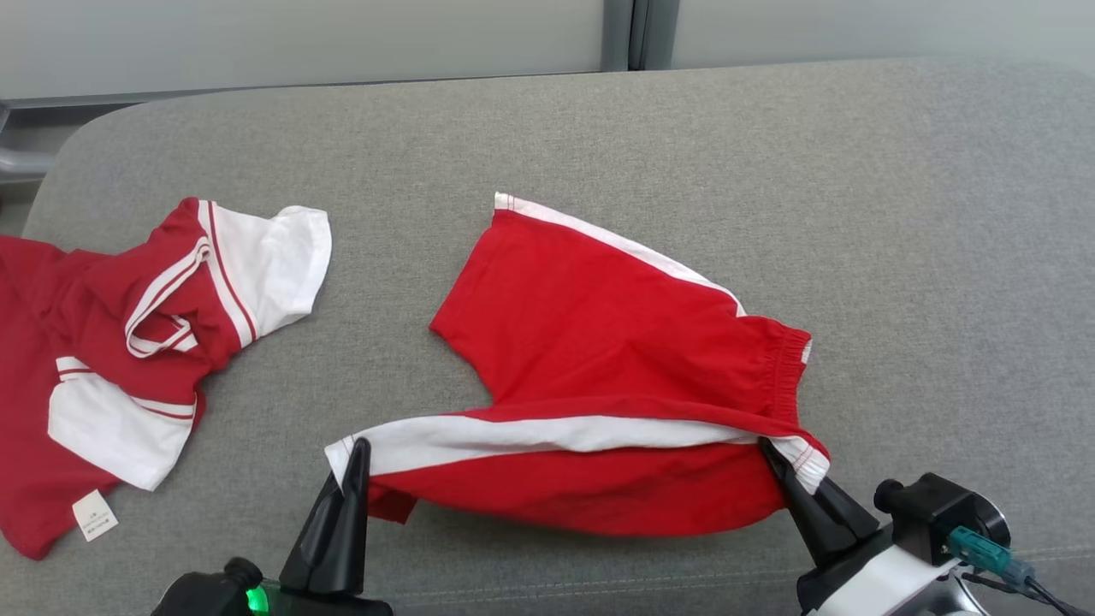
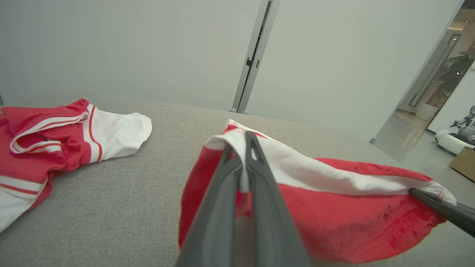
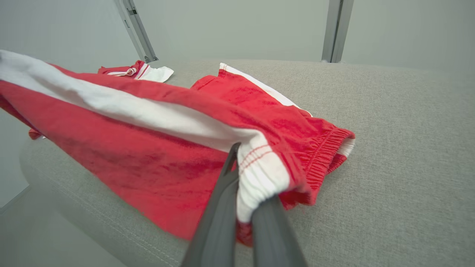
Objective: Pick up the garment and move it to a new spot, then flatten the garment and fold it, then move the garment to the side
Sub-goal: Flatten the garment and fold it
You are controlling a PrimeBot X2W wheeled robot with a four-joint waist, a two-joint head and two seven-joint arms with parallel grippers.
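Across the lower frame, the shorts (image 1: 599,342) stretch left to right between left gripper (image 1: 356,452) and right gripper (image 1: 768,452), each clamped on one end of the striped edge.

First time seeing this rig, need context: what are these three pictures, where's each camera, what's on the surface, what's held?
This is a wheeled robot with two arms. One picture looks down from its head; the other two are taken from the two wrists. On the grey padded surface lie red shorts with white side stripes and, to their left, a red-and-white shirt. The left gripper is shut on the shorts' leg hem, the right gripper on the waistband end, holding the near edge raised.
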